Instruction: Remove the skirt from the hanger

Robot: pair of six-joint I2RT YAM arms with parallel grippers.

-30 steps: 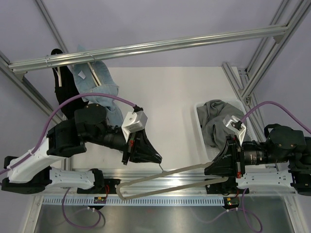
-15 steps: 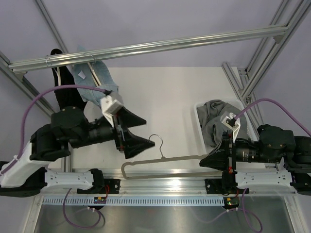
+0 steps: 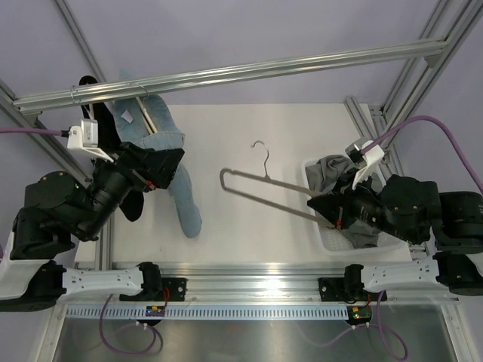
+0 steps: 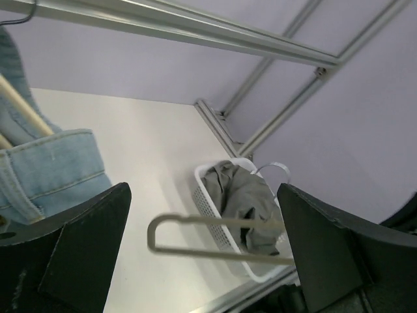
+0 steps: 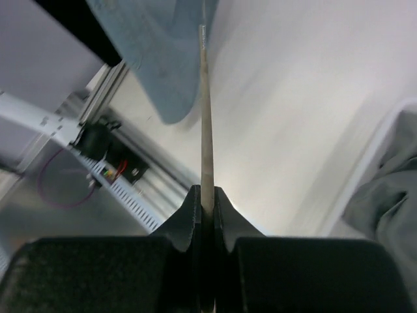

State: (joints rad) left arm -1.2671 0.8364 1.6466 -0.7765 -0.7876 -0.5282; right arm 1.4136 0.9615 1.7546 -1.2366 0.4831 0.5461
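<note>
Above the table (image 3: 241,136), right gripper (image 5: 207,199) clamps hanger (image 5: 204,124).

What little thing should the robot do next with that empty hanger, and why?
Probably the right gripper should carry the hanger up to the rail and hook it there: the hanger is bare in its grip, and the skirt already lies in the basket.
</note>
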